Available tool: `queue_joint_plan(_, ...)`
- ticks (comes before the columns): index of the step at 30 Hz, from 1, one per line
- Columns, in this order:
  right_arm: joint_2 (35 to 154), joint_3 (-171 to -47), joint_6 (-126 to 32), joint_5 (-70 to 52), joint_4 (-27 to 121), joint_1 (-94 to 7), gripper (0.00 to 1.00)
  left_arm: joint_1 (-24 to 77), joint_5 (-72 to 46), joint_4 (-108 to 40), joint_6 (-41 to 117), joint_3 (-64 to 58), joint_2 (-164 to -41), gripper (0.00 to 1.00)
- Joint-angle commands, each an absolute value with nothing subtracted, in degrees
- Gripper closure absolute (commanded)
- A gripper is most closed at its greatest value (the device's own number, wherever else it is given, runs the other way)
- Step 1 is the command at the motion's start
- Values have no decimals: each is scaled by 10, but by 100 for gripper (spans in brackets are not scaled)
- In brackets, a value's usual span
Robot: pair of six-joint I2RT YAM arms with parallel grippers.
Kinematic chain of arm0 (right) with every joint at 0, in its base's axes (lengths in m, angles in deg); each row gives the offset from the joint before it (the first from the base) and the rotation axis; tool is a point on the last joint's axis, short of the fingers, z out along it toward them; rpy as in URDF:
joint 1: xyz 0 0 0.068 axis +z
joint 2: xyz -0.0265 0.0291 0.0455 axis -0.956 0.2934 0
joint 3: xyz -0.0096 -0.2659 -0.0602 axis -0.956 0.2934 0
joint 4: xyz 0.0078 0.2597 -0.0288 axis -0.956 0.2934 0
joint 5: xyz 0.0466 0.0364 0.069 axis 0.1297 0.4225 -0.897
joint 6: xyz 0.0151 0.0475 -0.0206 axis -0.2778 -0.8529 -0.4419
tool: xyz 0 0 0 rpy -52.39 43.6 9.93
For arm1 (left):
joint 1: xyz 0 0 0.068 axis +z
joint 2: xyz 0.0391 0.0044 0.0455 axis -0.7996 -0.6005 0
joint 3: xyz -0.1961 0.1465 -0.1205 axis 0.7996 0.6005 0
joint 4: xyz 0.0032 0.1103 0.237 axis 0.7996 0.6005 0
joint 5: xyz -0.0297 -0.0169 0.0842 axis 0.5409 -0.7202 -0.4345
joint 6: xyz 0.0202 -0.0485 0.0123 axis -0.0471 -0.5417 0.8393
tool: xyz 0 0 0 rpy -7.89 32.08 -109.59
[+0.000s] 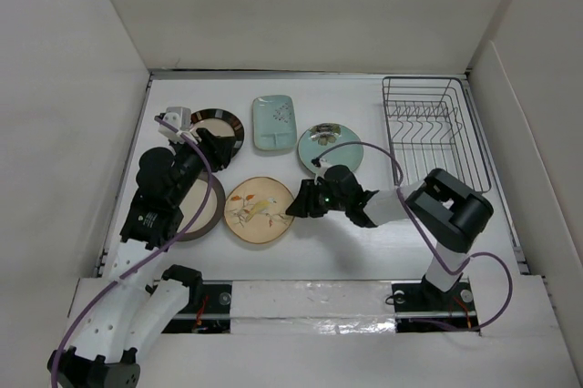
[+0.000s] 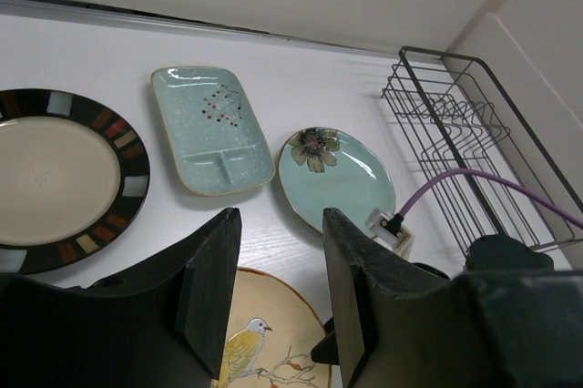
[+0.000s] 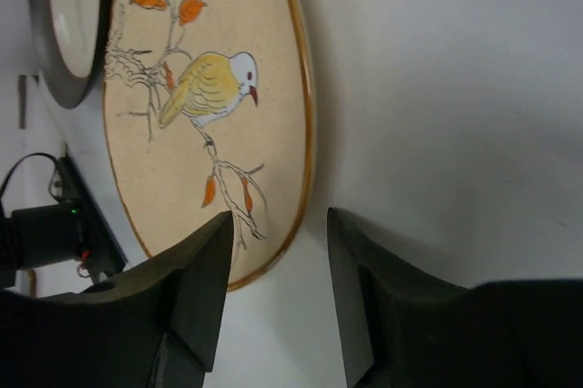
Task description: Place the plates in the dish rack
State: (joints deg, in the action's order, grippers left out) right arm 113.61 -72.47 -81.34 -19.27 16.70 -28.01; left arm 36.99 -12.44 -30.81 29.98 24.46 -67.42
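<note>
top view: you see all five plates flat on the table (image 1: 364, 251), left of the dish rack (image 1: 434, 129), which stands at the far right. your right tool (image 1: 297, 207) sits low at the right edge of the tan plate (image 1: 258, 210). the teal plate (image 1: 328, 146) lies just behind that arm, the mint plate (image 1: 273, 122) further back. your left arm covers part of the grey-brown-rimmed plate (image 1: 205, 210), and the left tool (image 1: 223, 149) hovers by the dark-rimmed plate (image 1: 221, 124).

left wrist: jaws parted, holding nothing. a purple cable (image 2: 474, 173) crosses in front of the rack.

right wrist: jaws apart, gripping nothing, with the tan plate's rim in the gap between them.
</note>
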Motion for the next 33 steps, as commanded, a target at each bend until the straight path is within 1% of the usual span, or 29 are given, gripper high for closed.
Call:
queue_joint_plan(1, 1169, -734, -848, -220, 88, -272, 54, 367, -131, -328, 305, 244, -669, 62)
queue_joint_plan(2, 1170, -731, -859, -219, 81, -272, 56, 367, -135, -329, 305, 244, -669, 62)
queue_joint_plan(4, 1173, -729, -861, -207, 77, -272, 63, 367, -136, -326, 305, 241, -674, 62)
queue_joint_plan(6, 1185, -735, -858, -203, 86, -272, 66, 367, -128, -327, 304, 241, -676, 62)
queue_joint_plan(7, 1191, -742, -858, -205, 87, -272, 72, 367, -128, -330, 303, 243, -677, 62)
queue_joint_plan(9, 1204, -745, -864, -207, 81, -272, 75, 374, -125, -333, 302, 241, -679, 62)
queue_joint_plan(11, 1206, -736, -872, -205, 72, -278, 87, 381, -115, -329, 301, 241, -682, 62)
queue_joint_plan(13, 1175, -721, -875, -172, 77, -278, 99, 381, -112, -333, 300, 244, -678, 62)
queue_joint_plan(14, 1134, -705, -868, -140, 104, -278, 100, 381, -115, -335, 300, 246, -675, 62)
queue_joint_plan(17, 1058, -683, -849, -101, 149, -278, 100, 381, -111, -333, 299, 243, -678, 62)
queue_joint_plan(18, 1030, -683, -830, -75, 187, -278, 100, 381, -107, -333, 299, 243, -679, 62)
queue_joint_plan(19, 971, -685, -820, -55, 209, -278, 100, 381, -105, -335, 299, 243, -679, 62)
queue_joint_plan(20, 941, -688, -808, -38, 231, -278, 100, 381, -105, -336, 299, 243, -679, 62)
queue_joint_plan(21, 913, -701, -787, 2, 274, -278, 100, 387, -107, -337, 298, 243, -679, 62)
queue_joint_plan(22, 860, -712, -772, 24, 293, -278, 100, 387, -106, -334, 297, 243, -680, 62)
queue_joint_plan(23, 837, -724, -754, 44, 312, -285, 100, 387, -105, -333, 296, 243, -680, 62)
queue_joint_plan(24, 814, -751, -722, 89, 345, -291, 100, 387, -104, -333, 296, 243, -679, 61)
queue_joint_plan(26, 762, -776, -695, 121, 363, -329, 100, 387, -100, -337, 295, 244, -678, 61)
queue_joint_plan(29, 736, -827, -663, 144, 385, -411, 100, 387, -95, -335, 294, 243, -681, 60)
queue_joint_plan(33, 742, -892, -605, 258, 392, -494, 100, 387, -92, -335, 296, 243, -678, 58)
